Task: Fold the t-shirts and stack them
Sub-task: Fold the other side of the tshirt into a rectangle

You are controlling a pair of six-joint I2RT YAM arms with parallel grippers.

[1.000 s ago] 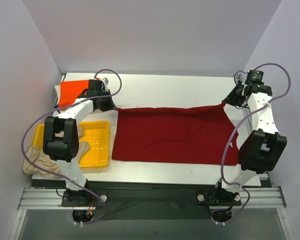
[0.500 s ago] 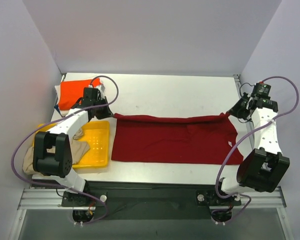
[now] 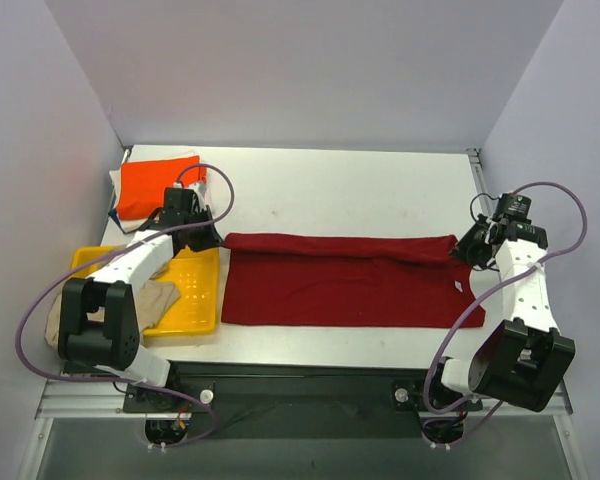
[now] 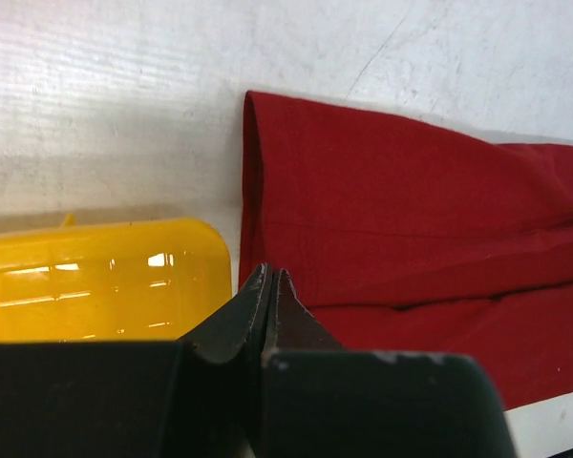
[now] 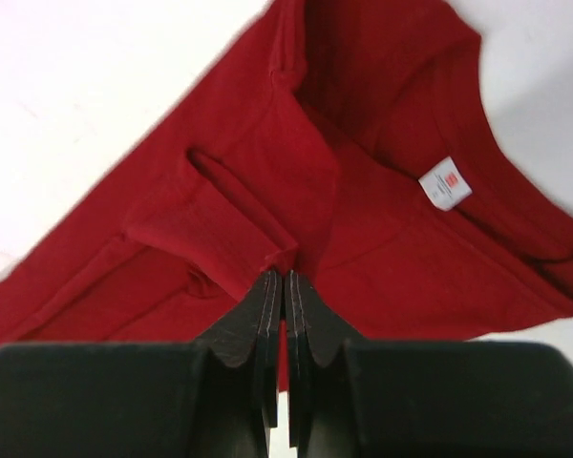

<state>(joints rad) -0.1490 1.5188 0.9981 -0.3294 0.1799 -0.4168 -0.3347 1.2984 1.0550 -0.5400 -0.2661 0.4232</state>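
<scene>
A dark red t-shirt point(image 3: 350, 285) lies spread across the middle of the table, its far edge held up in a narrow band along the top. My left gripper point(image 3: 212, 238) is shut at the band's left end; in the left wrist view its tips point(image 4: 270, 272) meet the folded layer's edge of the shirt point(image 4: 401, 210). My right gripper point(image 3: 463, 246) is shut on a pinch of the same shirt at the right end point(image 5: 285, 272), near the white neck tag point(image 5: 445, 183). A folded orange t-shirt point(image 3: 148, 184) lies at the back left. A beige t-shirt point(image 3: 158, 297) lies crumpled in the tray.
A yellow plastic tray point(image 3: 198, 300) stands at the left, right beside the red shirt's left edge, and shows in the left wrist view point(image 4: 95, 277). White and blue cloth point(image 3: 115, 214) peeks from under the orange shirt. White walls close in on three sides.
Both grippers have moved toward the near side, drawing the red shirt's far edge over itself. The raised edge is still held up off the table.
</scene>
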